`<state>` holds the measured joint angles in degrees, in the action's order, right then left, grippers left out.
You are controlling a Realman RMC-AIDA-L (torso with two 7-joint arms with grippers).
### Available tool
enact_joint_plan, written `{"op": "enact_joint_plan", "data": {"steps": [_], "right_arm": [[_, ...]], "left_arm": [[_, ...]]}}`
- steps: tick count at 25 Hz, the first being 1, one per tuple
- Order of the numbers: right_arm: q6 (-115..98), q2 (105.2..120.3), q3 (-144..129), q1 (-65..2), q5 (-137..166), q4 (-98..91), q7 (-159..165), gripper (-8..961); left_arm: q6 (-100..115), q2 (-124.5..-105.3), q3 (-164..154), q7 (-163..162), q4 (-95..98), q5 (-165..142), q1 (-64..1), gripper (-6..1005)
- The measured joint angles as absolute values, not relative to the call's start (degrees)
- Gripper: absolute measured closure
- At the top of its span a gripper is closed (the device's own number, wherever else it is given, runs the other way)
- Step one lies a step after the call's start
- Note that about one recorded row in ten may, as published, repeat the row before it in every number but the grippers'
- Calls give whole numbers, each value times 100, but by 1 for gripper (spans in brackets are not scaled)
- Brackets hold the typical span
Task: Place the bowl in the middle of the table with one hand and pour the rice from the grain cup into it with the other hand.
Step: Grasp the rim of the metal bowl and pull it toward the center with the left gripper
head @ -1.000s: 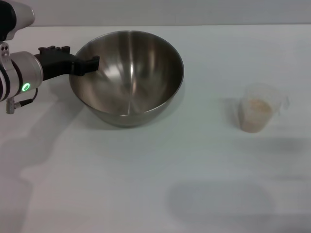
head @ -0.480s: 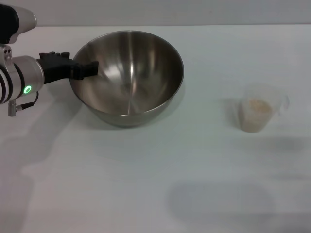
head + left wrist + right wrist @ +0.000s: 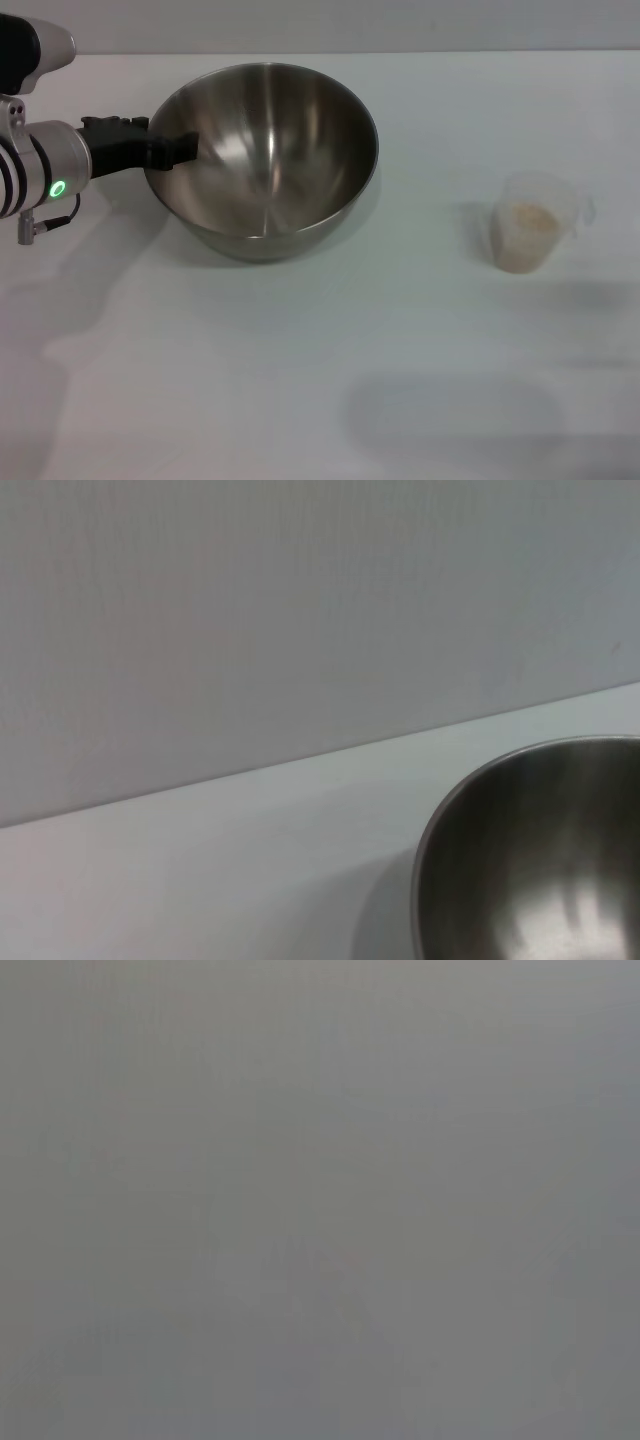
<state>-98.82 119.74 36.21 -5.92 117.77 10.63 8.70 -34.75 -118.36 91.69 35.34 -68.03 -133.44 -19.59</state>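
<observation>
One gripper: left gripper at the upper left, at the bowl rim; finger state can't be told.
Grain cup: right of frame, holding rice, on the table.

You have a plain white bench filling nearly all of the head view, matte and unmarked, with soft grey shadows lying across its near part. Along its far edge runs a flat pale grey wall, bare and evenly lit. The left wrist view shows that same wall rising above the bench. The right wrist view gives you only uniform grey.
</observation>
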Motion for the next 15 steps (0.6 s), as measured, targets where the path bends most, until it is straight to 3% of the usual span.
{"op": "enact_joint_plan", "data": {"steps": [8, 10, 15], "right_arm": [[-9878, 11970, 3621, -606, 11778, 1064, 870, 117], [-9878, 11970, 3621, -606, 11781, 1063, 870, 117], [-9880, 11963, 3621, -606, 11808, 1063, 870, 118]], "left_arm": [[-3546, -11825, 9185, 3643, -6841, -13367, -1981, 347], [-3546, -11828, 9198, 3659, -6853, -13351, -1981, 587], [-3555, -11832, 9243, 3639, -6901, -13346, -1980, 814]]}}
